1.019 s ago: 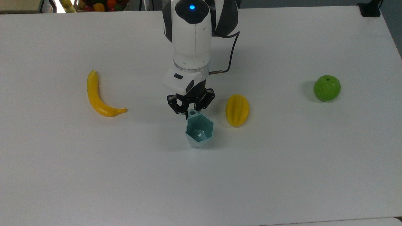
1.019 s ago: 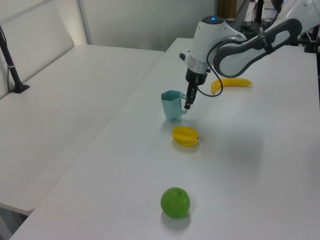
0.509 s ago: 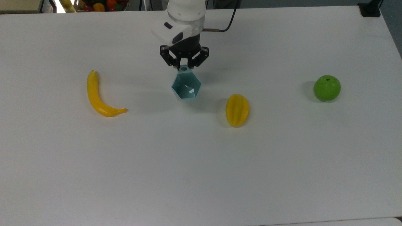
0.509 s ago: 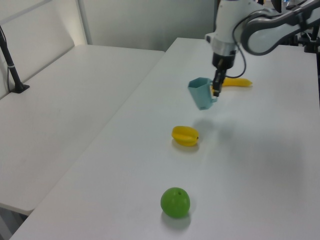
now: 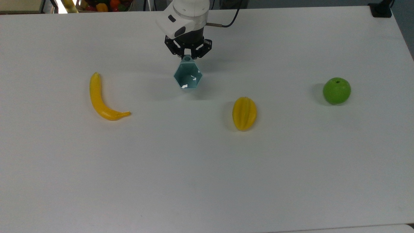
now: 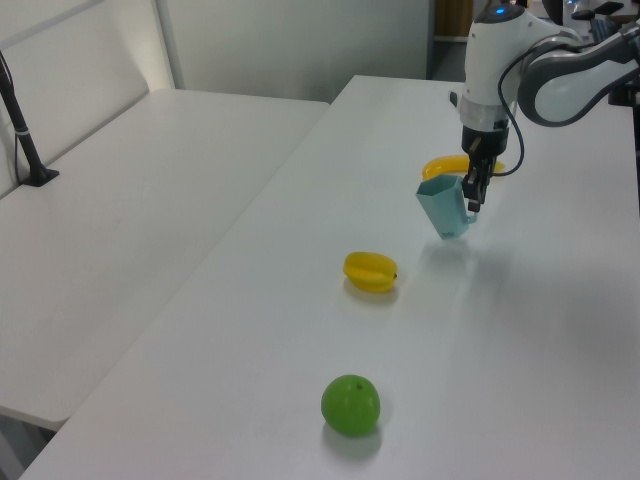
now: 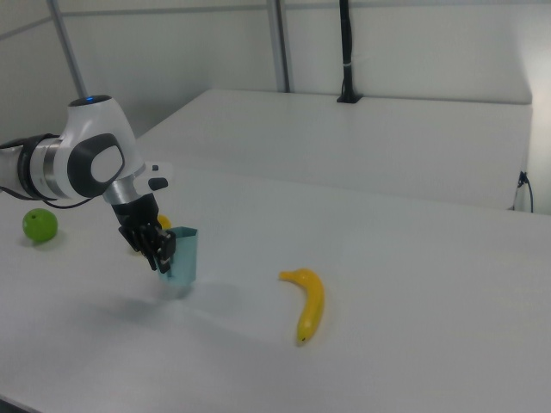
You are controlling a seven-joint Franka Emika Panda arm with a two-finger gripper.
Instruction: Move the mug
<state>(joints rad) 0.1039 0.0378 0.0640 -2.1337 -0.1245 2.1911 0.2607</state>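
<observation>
The pale teal mug (image 5: pixel 188 76) with a hexagonal rim hangs tilted just above the white table (image 5: pixel 207 168), near its far middle in the top view. My gripper (image 5: pixel 187 57) is shut on the mug's small ring handle at the rim's far side. In the left view the mug (image 6: pixel 444 207) hangs below and left of the gripper (image 6: pixel 470 196), with its shadow on the table beneath. In the right view the mug (image 7: pixel 182 255) is to the right of the gripper (image 7: pixel 164 257).
A yellow banana (image 5: pixel 99 100) lies at the top view's left, a yellow starfruit (image 5: pixel 244 113) right of centre, and a green apple (image 5: pixel 336 90) far right. Coloured fruit (image 5: pixel 106 5) sits beyond the table's far edge.
The gripper has carried the mug off the table from beside the starfruit towards the far edge, then a little further back and to the top view's left.
</observation>
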